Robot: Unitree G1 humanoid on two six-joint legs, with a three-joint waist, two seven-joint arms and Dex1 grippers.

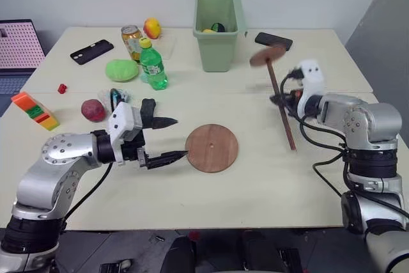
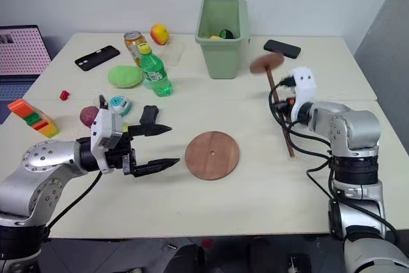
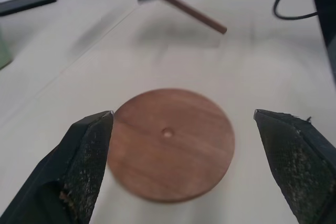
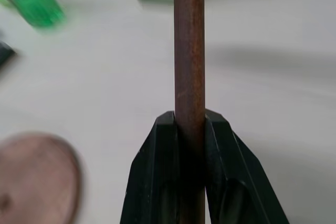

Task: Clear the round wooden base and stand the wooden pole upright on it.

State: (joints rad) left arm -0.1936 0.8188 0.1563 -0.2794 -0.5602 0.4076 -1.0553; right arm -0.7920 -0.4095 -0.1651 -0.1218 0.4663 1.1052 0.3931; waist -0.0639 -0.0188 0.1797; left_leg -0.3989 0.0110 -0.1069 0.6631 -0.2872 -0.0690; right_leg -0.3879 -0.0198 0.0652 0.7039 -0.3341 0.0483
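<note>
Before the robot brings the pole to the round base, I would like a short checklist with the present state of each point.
1. Right claw shut on the wooden pole: ok, both fingers press the rod.
2. Round wooden base free of objects: ok, nothing lies on it.
3. Centre hole of the base visible: ok, seen in the left wrist view.
4. Left claw open and not on the base: ok, its tips end just beside the rim.
5. Pole upright: not ok, it is tilted, disc end up and away from the robot.
6. Pole's lower end clear of the table: cannot tell.
</note>
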